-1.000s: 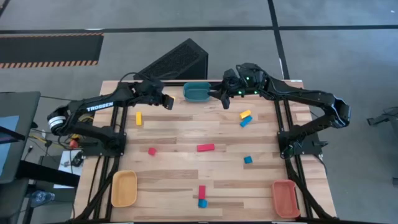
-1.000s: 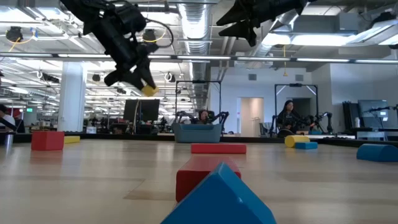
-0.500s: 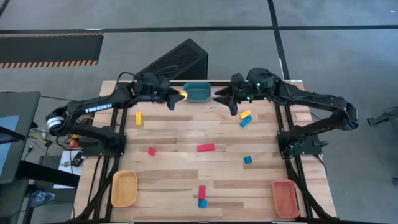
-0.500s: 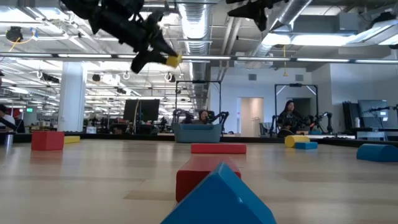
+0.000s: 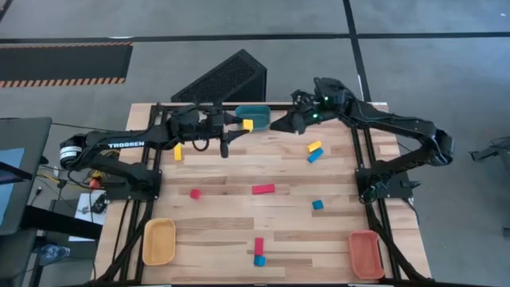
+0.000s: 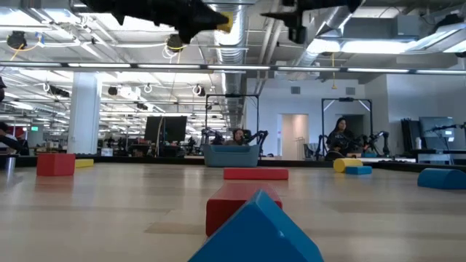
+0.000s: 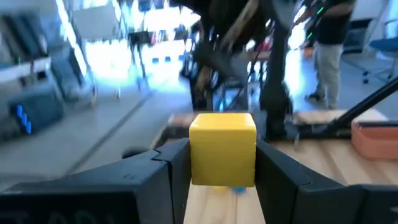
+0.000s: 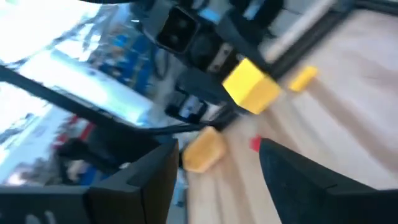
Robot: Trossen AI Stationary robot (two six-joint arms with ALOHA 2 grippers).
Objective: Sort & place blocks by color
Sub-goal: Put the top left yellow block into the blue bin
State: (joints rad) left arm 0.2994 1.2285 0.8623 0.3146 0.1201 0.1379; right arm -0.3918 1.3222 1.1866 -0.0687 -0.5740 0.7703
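My left gripper (image 5: 239, 125) is shut on a yellow cube block (image 5: 248, 124), high above the table beside the teal tray (image 5: 255, 112) at the far edge. In the low view the cube (image 6: 224, 21) shows near the picture's top. My right gripper (image 5: 277, 124) stands open a short way to the cube's right, facing it, with nothing between its fingers (image 8: 292, 177). Other blocks lie on the table: a yellow bar (image 5: 178, 151), a small red one (image 5: 194, 194), a red bar (image 5: 263, 189) and a blue one (image 5: 318, 205). My left gripper pinches the yellow cube by two opposite side faces (image 7: 194, 152) between its two fingers, at their free ends. The fingers lie level and come from the table's left. The cube is lifted clear, well above the table, with its front face (image 7: 222, 149) uncovered.
A yellow tray (image 5: 158, 241) sits at the near left corner and an orange-red tray (image 5: 365, 253) at the near right. A yellow and a blue block (image 5: 315, 151) lie together at the right, a red and a blue one (image 5: 258, 252) at the near edge.
My left gripper has carried the yellow cube up and toward the table's right, past the teal tray's near side. It has tipped from pointing down to level and has rolled. My right gripper has stayed about where it was and has rolled at the wrist.
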